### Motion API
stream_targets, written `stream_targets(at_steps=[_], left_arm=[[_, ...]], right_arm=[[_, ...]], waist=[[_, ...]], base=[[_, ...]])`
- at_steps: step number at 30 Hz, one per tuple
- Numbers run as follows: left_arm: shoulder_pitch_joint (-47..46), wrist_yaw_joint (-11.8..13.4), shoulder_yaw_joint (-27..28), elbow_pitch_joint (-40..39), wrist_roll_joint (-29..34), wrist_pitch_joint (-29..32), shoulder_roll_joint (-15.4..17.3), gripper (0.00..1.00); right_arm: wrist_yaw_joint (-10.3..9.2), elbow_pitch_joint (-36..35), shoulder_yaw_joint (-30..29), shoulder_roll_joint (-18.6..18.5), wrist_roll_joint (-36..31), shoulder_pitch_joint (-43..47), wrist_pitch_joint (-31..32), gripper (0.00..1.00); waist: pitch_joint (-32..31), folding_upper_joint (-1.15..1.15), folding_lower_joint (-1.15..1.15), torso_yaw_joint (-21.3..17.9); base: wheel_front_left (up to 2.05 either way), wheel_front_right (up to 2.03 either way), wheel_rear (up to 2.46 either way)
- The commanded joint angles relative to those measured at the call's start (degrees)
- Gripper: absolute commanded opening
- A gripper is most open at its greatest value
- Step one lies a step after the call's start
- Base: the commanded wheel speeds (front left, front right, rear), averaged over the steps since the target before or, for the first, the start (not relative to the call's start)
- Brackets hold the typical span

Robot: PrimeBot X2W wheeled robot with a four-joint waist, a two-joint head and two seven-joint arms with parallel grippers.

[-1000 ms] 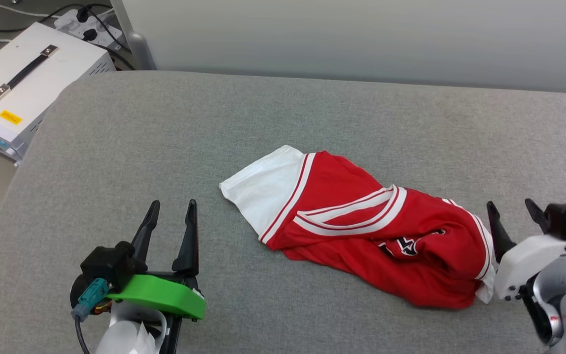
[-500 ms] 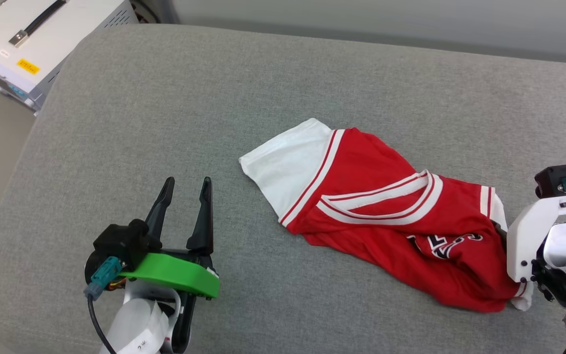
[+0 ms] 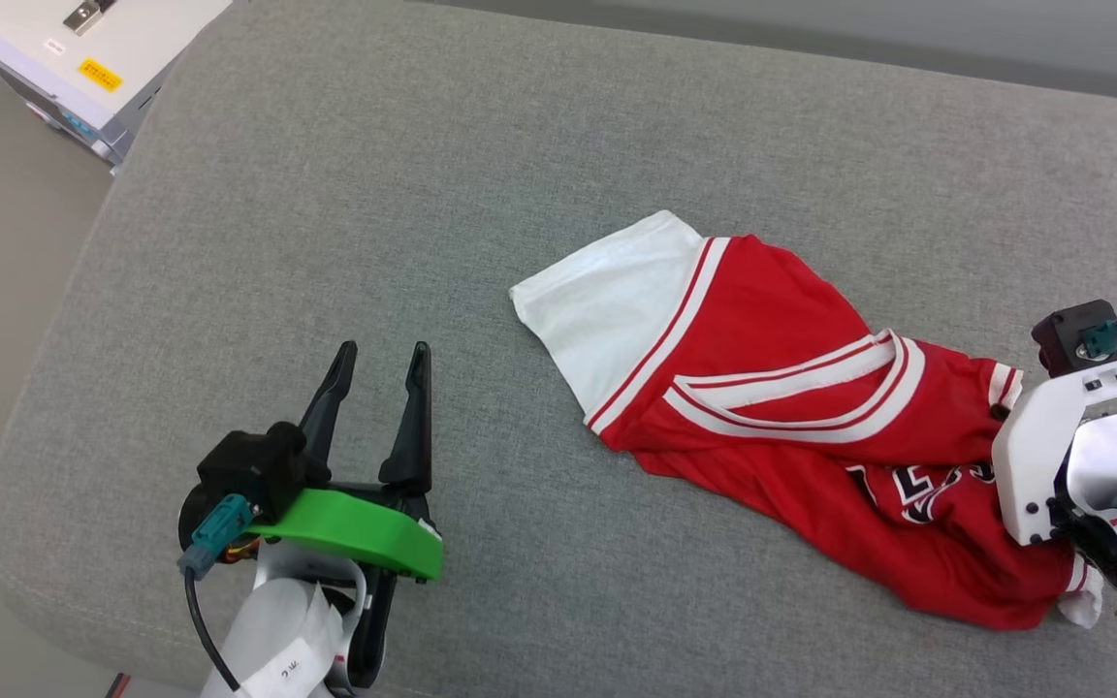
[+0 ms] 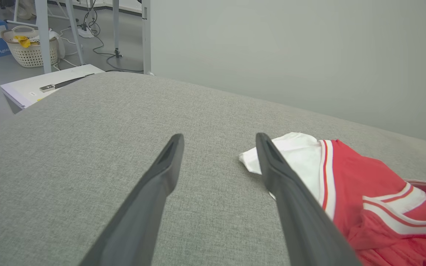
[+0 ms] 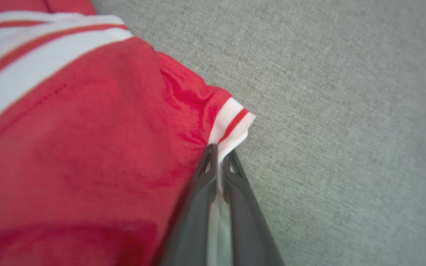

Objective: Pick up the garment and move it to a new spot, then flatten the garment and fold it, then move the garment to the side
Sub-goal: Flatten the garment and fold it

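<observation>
head view: the grey fabric-covered padded surface (image 3: 403, 194) rounds off down the left of the frame and at the lower left corner, and its far edge runs along the top. a white metal box (image 3: 103, 48) sits past its upper left corner. open grey fabric spreads over the upper half and the left-centre of the frame. the red jersey t-shirt with white sleeves and striped trim (image 3: 762, 320) lies crumpled at centre right, with one white sleeve pointing to the upper left and its lower end close to the right edge of the frame. the left gripper (image 3: 382, 354) sits at lower left, well apart from the shirt, its two dark fingers spread wide with nothing between them. in the left wrist view the white sleeve (image 4: 290, 155) lies just past the right-hand finger, and a pale grey wall (image 4: 290, 55) stands behind the far edge. in the right wrist view the right gripper (image 5: 218, 155) has its fingers pressed together on the white-and-red striped cuff at the shirt's edge (image 5: 87, 129), white cloth showing between them, with open grey fabric filling the right of that frame.
</observation>
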Motion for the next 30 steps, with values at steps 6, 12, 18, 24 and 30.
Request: stream_targets(at_steps=[6,12,18,24,30], left_arm=[[0.5,-0.3,0.8,-0.1,1.2,-0.3,0.0,1.0],[0.8,-0.3,0.3,-0.2,1.0,-0.3,-0.1,1.0],[0.0,-0.3,-0.6,-0.4,0.7,-0.3,-0.2,1.0],[-0.9,-0.3,-0.9,-0.2,0.5,-0.3,0.0,1.0],[-0.7,-0.3,-0.5,0.5,0.7,-0.3,0.7,1.0]], right_arm=[[-0.05,-2.5,-1.3,-4.6,-4.7,1.6,-2.2,0.0],[-0.05,-3.9,-3.5,-11.4,-7.6,1.7,-1.8,0.0],[-0.05,-0.2,-6.1,-15.1,-11.6,-0.8,-2.3,0.0],[-0.05,7.3,-9.8,-12.5,-15.8,-3.9,-5.5,1.0],[-0.05,11.9,-13.5,-6.0,-20.9,-6.0,-13.5,1.0]], waist=[[-4.2,0.65,0.0,-3.3],[-4.3,0.65,0.0,-4.2],[-1.8,0.65,0.0,-3.7],[0.0,0.65,0.0,-2.6],[-1.9,0.65,0.0,-4.2]], base=[[0.0,0.0,0.0],[0.0,0.0,0.0],[0.0,0.0,0.0],[0.0,0.0,0.0],[0.0,0.0,0.0]])
